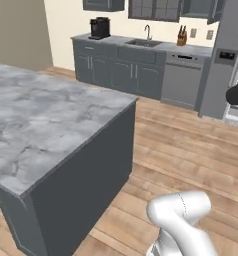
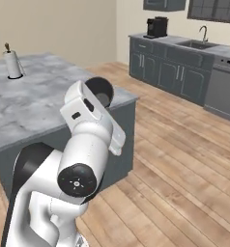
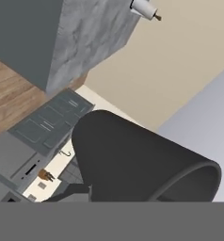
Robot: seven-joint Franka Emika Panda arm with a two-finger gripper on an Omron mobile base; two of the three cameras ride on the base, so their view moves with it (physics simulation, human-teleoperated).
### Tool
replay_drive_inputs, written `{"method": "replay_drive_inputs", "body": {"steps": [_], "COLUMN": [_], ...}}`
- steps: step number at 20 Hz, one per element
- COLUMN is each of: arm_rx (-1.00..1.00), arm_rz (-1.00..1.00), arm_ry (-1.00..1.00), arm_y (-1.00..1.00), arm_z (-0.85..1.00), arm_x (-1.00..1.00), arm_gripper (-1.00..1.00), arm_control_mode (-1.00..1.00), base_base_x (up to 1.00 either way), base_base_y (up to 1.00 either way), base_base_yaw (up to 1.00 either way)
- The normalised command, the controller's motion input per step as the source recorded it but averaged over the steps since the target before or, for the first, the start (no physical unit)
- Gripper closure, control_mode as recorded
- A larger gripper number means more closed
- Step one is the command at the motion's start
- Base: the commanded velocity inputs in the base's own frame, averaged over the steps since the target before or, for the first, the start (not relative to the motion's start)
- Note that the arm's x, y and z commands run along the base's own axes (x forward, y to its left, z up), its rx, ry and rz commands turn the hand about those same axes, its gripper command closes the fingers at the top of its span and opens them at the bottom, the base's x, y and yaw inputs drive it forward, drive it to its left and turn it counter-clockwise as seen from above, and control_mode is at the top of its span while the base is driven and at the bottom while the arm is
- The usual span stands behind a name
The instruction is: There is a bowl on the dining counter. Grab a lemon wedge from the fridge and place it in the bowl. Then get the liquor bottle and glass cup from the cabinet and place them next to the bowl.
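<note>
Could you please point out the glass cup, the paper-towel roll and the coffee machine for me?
glass cup [image 3: 132, 160]: hand view, its dark side wall.
paper-towel roll [image 2: 12, 65]: right base view, middle of the white roll.
coffee machine [image 1: 99, 27]: left base view, its black front.

Both base views overlook the dining counter [image 1: 46, 120]; hand view rolled.

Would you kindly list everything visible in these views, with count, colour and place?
glass cup: one, dark grey, held in the fingers, close to the hand camera
dining counter: one, grey-white marble top, dark grey sides, left of the arm
paper-towel roll: one, white, upright on the dining counter
coffee machine: one, black, far worktop
sink tap: one, grey, far worktop
knife block: one, brown, far worktop
fridge: one, grey, far right
arm: one, white with dark joints
</note>
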Motion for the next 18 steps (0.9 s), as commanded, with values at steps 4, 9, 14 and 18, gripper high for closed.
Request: {"method": "replay_drive_inputs", "body": {"steps": [4, 9, 14, 18], "arm_rx": [0.00, 0.00, 0.00, 0.00], "arm_rz": [0.00, 0.00, 0.00, 0.00], "arm_ry": [0.00, 0.00, 0.00, 0.00], "arm_y": [0.00, 0.00, 0.00, 0.00], "arm_z": [0.00, 0.00, 0.00, 0.00], "arm_x": [0.00, 0.00, 0.00, 0.00], "arm_gripper": [1.00, 1.00, 1.00, 1.00], "arm_control_mode": [1.00, 1.00, 1.00, 1.00], "base_base_x": [-0.51, -0.38, -0.17, -0.10], "base_base_y": [1.00, 1.00, 1.00, 1.00], "base_base_yaw": [-0.19, -0.19, -0.19, -0.23]}}
